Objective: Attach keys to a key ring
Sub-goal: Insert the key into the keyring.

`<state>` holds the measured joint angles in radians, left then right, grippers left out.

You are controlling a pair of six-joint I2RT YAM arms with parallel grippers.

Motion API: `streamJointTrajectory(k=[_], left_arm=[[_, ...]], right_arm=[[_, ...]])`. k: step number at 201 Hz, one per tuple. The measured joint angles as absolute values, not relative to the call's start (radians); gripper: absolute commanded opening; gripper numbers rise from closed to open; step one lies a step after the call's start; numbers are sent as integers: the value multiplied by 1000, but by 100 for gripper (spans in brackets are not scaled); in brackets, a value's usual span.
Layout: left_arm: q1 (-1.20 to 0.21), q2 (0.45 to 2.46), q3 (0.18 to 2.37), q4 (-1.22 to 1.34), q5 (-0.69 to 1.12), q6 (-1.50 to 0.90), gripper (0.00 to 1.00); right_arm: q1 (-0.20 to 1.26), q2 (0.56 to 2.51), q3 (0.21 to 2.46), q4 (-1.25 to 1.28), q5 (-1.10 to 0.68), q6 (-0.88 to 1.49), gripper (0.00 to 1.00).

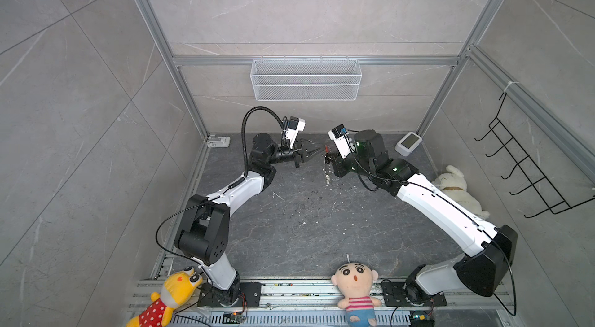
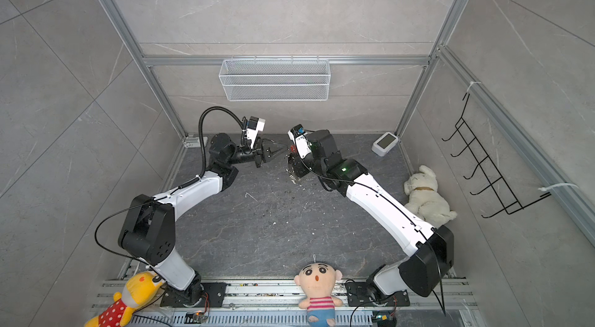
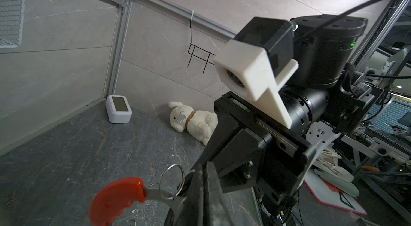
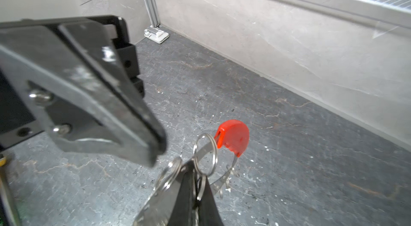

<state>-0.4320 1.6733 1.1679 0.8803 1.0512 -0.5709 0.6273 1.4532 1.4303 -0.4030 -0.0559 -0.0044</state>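
Observation:
My right gripper (image 1: 326, 158) is shut on the key ring, holding it above the dark floor at the back middle. The key ring (image 4: 233, 136) shows its red curved part, and one large silver ring (image 4: 204, 153) and several small rings hang from its grey band. In a top view the rings dangle below the gripper (image 1: 327, 175). My left gripper (image 1: 318, 150) is shut, and its tip (image 4: 156, 150) sits close beside the ring without touching it. Nothing shows between its fingers (image 3: 208, 182). The red part (image 3: 115, 198) lies just past them. The keys are out of view.
A white mesh basket (image 1: 306, 79) hangs on the back wall. A small white device (image 1: 408, 143) and a white plush dog (image 1: 457, 190) lie at the right. A doll (image 1: 355, 286) and a yellow plush (image 1: 170, 293) sit at the front rail. A black wire rack (image 1: 528, 167) hangs on the right wall.

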Motion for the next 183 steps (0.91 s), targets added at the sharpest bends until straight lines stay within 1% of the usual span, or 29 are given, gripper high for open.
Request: streamJointTrajectory(k=[37,44,54,63,67,72,94,110,126,142,169,178,183], left_arm=[[-426,1666,1147,826,1054,-548,0],[-421,1665,1148,800,1054,-537,13],[-411,1657,1148,742,1052,-505,23],[-399,1647,1161,662,1044,-455,37],[-393,1643,1172,614,1041,-437,41],[-388,1637,1191,545,1028,-387,44],[-370,1616,1317,259,988,-196,45],[-369,1611,1402,131,972,-99,45],[-371,1605,1444,55,969,-41,44],[-371,1596,1428,19,965,-14,43],[-371,1585,1319,6,949,-9,41],[-371,1585,1280,4,943,-10,43],[-371,1585,1263,2,941,-10,47]], right_arm=[[624,1445,1430,-407,-52,-23,0],[624,1445,1430,-411,-53,-28,0],[624,1444,1430,-420,-57,-38,0],[624,1444,1430,-430,-64,-49,0],[624,1444,1430,-436,-67,-54,0],[624,1443,1430,-445,-72,-64,0],[624,1441,1430,-482,-98,-91,0],[624,1441,1430,-507,-114,-102,0],[622,1443,1433,-537,-128,-101,0],[617,1458,1440,-562,-144,-98,0],[604,1493,1411,-580,-186,-79,0],[598,1493,1375,-580,-205,-69,0],[595,1492,1357,-580,-215,-63,0]])
